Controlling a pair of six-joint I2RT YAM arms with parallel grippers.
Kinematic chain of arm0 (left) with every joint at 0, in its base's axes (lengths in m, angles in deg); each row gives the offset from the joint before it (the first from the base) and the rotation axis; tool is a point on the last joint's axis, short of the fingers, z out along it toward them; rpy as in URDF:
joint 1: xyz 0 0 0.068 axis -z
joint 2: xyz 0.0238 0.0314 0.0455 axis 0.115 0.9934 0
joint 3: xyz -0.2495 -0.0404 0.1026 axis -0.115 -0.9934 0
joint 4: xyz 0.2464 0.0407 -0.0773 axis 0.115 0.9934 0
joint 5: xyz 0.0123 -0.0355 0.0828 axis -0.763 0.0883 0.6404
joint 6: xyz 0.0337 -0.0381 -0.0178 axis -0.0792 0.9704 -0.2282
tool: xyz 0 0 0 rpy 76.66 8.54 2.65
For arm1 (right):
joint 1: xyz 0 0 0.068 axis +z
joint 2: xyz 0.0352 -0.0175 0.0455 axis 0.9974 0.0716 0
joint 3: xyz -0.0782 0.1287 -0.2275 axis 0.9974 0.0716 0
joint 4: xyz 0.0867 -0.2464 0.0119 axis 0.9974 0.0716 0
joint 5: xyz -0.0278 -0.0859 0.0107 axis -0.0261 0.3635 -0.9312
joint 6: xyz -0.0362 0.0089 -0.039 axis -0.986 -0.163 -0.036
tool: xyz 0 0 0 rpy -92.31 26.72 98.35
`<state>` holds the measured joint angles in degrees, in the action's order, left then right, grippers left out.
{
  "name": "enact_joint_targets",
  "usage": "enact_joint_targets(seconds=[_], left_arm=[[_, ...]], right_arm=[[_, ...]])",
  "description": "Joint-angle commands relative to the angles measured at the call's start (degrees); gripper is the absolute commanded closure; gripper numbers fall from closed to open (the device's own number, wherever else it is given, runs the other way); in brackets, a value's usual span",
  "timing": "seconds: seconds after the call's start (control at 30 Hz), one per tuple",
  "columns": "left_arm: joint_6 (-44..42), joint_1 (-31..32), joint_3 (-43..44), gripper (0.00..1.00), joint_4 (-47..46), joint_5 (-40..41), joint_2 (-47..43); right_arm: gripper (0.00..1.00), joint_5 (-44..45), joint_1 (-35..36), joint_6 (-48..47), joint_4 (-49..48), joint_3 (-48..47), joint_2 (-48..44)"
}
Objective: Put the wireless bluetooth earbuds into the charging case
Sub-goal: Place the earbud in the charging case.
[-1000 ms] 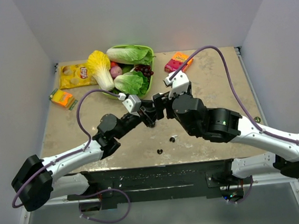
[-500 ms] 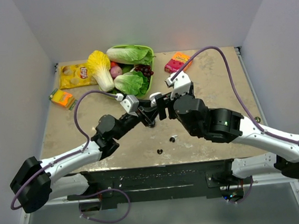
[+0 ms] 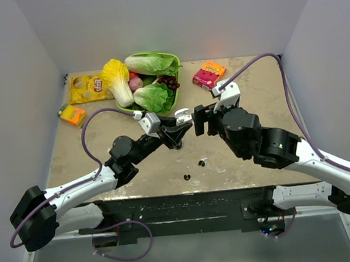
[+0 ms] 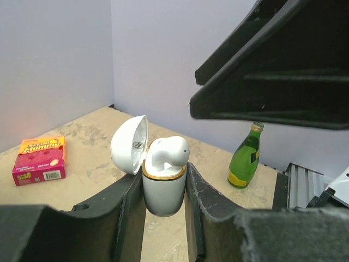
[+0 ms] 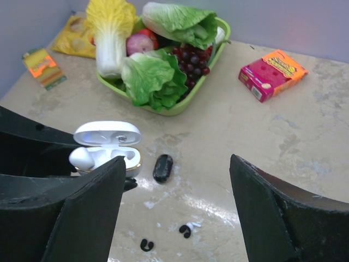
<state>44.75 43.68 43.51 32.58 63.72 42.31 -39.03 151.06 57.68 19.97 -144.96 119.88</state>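
Pinches the charging case (image 5: 107, 134) upright in the left claw (image 4: 163, 183), lid open, one white bud (image 4: 166, 153) seated inside. Hangs the right claw (image 3: 200, 121) just beside it, spread wide and empty. Shows two tiny dark earbuds (image 5: 184, 231) on the desk (image 5: 305, 125), below the case toward the bases, probably easier for the right claw. Leaves a black oval object (image 5: 162, 167) near, possibly in the way.

Soft, even light falls from above, and the shadows under my arms on the desk (image 3: 251, 80) are faint with blurred edges. From my right wrist a pale sheen glares off the desk low in the middle. The charging case (image 4: 158, 188) carries gentle highlights on its gloss. The fingers (image 4: 125, 218) of my left tool (image 4: 162, 180), close to the lens, look dark, grainy and slightly soft.
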Motion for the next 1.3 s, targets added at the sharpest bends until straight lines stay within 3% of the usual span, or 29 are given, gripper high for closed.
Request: enact_joint_targets(seconds=[0.0, 0.4, 1.27], left_arm=[[-0.89, -0.01, 0.20, 1.00, -2.91, -0.67, -0.59], [-1.77, -0.01, 1.60, 1.00, -1.59, -0.32, 0.47], [-0.89, -0.01, -0.77, 1.00, -3.97, -2.17, -2.79]], right_arm=[[0.20, -4.07, -0.13, -1.64, -5.32, -0.58, -1.06], [0.20, -11.02, -0.04, -2.61, -7.96, 1.79, -2.20], [0.19, -3.54, -0.22, -0.67, -4.78, 2.67, -1.75]])
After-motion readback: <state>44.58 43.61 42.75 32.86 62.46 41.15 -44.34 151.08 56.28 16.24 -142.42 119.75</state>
